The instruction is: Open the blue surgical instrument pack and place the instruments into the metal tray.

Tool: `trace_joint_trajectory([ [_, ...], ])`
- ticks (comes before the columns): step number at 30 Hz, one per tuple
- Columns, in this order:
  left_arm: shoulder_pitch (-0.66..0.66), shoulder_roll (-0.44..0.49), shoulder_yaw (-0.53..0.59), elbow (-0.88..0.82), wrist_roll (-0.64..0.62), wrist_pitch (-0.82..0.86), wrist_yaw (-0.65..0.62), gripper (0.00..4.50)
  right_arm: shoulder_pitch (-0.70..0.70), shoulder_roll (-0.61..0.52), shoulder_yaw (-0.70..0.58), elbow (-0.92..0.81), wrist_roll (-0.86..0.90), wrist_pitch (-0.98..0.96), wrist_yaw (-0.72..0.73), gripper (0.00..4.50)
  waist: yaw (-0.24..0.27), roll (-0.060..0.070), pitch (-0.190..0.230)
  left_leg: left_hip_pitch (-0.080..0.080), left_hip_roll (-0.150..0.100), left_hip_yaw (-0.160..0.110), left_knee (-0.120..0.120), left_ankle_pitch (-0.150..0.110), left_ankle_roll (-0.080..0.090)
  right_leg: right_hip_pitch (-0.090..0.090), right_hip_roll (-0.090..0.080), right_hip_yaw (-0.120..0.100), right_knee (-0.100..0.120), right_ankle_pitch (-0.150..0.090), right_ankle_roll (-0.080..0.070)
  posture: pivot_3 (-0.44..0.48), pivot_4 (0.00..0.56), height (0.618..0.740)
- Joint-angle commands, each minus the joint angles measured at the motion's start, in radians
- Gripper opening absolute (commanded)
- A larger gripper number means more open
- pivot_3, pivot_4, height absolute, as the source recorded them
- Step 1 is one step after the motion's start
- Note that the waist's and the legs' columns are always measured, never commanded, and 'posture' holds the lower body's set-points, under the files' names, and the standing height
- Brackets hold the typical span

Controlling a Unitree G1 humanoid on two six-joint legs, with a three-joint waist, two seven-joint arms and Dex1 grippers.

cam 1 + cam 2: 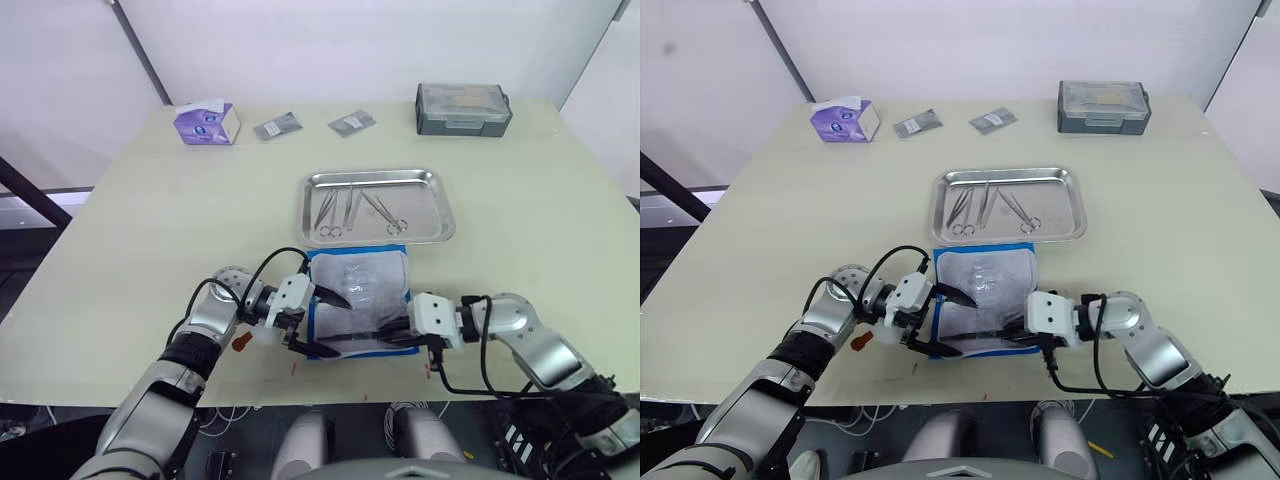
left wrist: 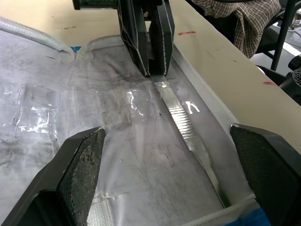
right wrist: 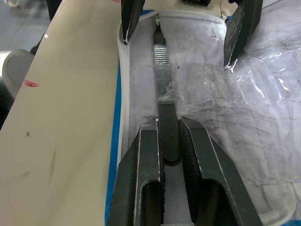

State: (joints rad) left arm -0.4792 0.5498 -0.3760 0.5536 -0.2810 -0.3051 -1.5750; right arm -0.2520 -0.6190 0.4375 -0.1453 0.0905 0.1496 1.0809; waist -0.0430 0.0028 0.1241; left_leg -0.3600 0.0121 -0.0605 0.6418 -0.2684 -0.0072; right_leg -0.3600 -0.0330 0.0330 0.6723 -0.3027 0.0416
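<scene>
Lying between the right gripper's (image 3: pixel 168 141) closed fingers — a scalpel handle (image 3: pixel 161 80) on the pack (image 1: pixel 360 285).

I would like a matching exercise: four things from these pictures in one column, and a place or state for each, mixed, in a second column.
1. metal tray
2. blue surgical instrument pack
3. right pincer
4. left pincer

a. open, over the pack
b. lies opened near the table's front edge
c. shut on a slim instrument
d. holds scissors and forceps

Pairs: 1-d, 2-b, 3-c, 4-a
</scene>
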Motion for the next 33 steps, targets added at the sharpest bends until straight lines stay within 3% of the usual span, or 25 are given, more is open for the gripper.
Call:
trace_joint_trajectory([
  [1,0.059,0.017,-0.079,0.055,0.046,0.041,-0.039,4.5,0.02,-0.044,0.019,0.057,-0.097,0.086,-0.038,0.02,0.0,0.0,0.0,0.0,0.0,0.0,0.0,0.0,0.0,0.0,0.0,0.0,0.0,0.0,0.0,0.0,0.15,0.734],
  [17,0.058,0.014,-0.084,0.058,0.045,0.041,-0.039,4.5,0.016,-0.094,-0.053,-0.158,-0.022,0.129,-0.03,0.02,0.001,-0.001,0.004,-0.001,0.0,0.0,0.0,0.0,0.0,-0.001,-0.001,0.0,-0.001,0.0,0.001,0.0,0.15,0.734],
  [33,0.052,0.012,-0.099,0.07,0.031,0.036,-0.039,4.5,0.0,-0.17,-0.095,-0.24,-0.002,0.16,-0.012,0.02,0.003,-0.002,0.009,-0.002,0.0,-0.001,0.0,0.0,0.0,-0.001,-0.001,-0.001,-0.001,0.0,0.001,0.0,0.15,0.734],
])
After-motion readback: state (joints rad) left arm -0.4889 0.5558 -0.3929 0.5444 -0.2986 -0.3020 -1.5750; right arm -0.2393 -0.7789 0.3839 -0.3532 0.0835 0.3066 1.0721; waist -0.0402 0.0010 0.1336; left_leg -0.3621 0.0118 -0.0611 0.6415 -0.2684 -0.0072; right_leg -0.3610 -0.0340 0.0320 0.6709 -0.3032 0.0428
